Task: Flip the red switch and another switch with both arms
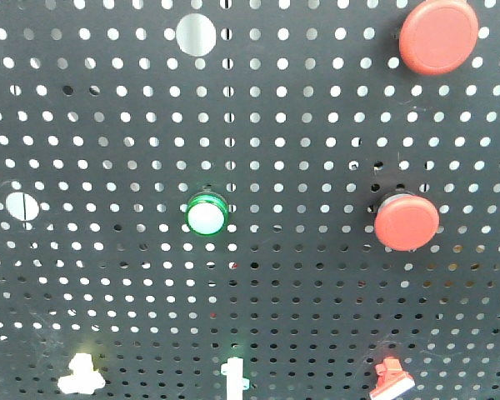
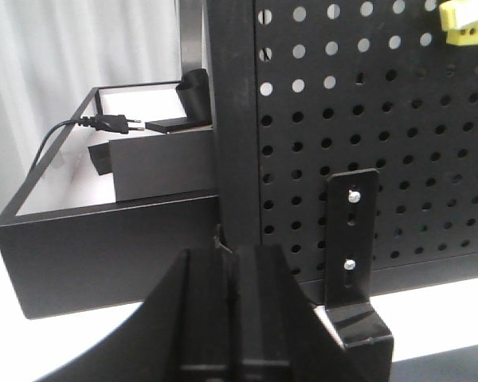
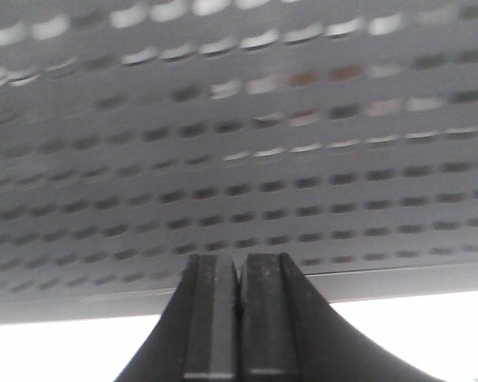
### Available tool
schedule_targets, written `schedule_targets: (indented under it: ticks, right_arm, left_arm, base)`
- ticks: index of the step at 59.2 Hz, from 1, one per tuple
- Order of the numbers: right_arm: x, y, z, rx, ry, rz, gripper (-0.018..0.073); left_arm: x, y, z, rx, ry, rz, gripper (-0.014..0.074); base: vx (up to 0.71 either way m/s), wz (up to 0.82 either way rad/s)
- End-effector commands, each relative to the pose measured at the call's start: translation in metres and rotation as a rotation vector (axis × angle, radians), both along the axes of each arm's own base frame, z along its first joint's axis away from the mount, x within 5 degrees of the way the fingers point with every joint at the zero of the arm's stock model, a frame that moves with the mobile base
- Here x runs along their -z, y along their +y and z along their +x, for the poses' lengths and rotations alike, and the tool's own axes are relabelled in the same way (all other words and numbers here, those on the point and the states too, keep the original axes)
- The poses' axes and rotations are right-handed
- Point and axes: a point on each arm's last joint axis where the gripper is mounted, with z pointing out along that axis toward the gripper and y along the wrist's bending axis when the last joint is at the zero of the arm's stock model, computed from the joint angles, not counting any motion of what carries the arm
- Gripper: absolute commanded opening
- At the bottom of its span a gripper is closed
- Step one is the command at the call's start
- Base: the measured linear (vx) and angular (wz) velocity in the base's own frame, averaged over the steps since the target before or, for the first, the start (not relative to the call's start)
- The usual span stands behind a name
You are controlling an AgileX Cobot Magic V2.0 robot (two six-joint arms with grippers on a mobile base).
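Panel: black perforated board fills the front view, holes in regular rows.
Red switch: small red toggle on a white base, at the bottom edge of the front view, right of centre, directly below the lower mushroom button.
Other switches: a white toggle at bottom left; a thin white-green one at bottom centre; a yellow one at the top right of the left wrist view.
Round buttons: two large red mushroom heads, one at top right, one at mid right; a green-ringed white lamp button near the centre.
Left tool: fingers together, nothing between them, low before the panel's dark upright post.
Right tool: fingers together, empty, close under the blurred panel.
Surroundings: black mounting bracket just right of the left tool; open black box on the white bench, holding a power plug and cable.
Obstruction: neither tool touches any switch.
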Motion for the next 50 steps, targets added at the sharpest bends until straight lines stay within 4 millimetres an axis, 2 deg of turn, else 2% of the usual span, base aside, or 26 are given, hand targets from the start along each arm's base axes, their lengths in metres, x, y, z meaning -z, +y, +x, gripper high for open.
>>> schedule_targets:
  ticks: [1,50]
  right_arm:
    - [-0.0075,-0.0023,0.0000,0.036,-0.102,-0.022,-0.0006]
    - [-0.0069,-0.0028,0.0000,0.044,-0.095,-0.028,-0.0006]
  left_arm:
    - [-0.0015,0.0001,-0.0004,-0.001,-0.075,-0.026,0.0003]
    - [-0.0015,0.0001,-0.0004,-0.001,-0.075,-0.026,0.0003]
  base:
    - [0.00,0.00]
    - [0.00,0.00]
